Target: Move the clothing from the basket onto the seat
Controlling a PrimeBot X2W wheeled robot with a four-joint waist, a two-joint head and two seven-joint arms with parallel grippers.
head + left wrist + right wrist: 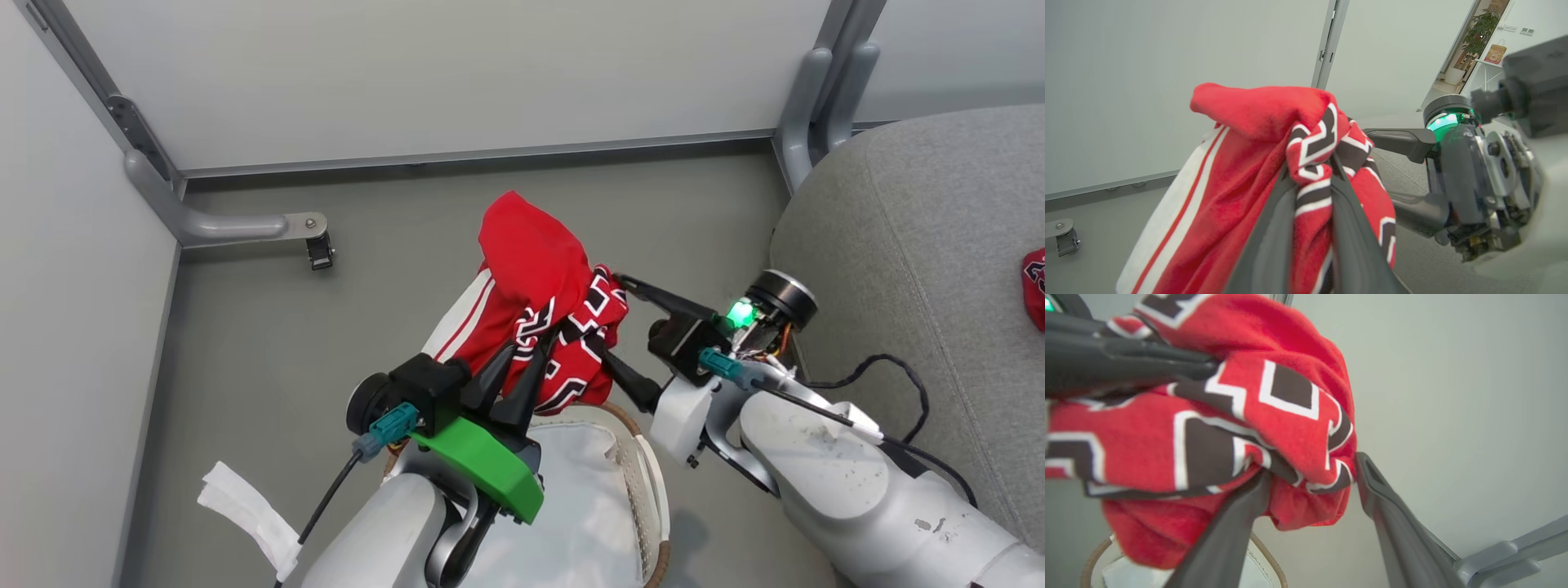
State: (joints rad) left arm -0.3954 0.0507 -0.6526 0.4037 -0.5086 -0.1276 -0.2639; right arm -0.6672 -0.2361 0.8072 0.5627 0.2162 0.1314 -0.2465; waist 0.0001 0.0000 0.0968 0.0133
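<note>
Clothing is split between two places. One red basketball garment [531,269], with white striped trim and black-and-white lettering, hangs bunched in the air above the basket [649,474]. A second red piece [1035,287] lies on the grey seat [914,245] at the head view's right edge. The left gripper [526,351] is clamped on a fold of the lifted garment, its two fingers pressed together with cloth between them. The right gripper [614,314] stands spread, its jaws straddling the garment's right-hand bulk without pinching it. Inside the basket the white cloth liner [571,506] shows bare, so nothing red appears left in it. By my reading the task is past halfway. The last garment is out of the basket but well apart from the seat, and what remains is to carry it rightward and let it go there.
</note>
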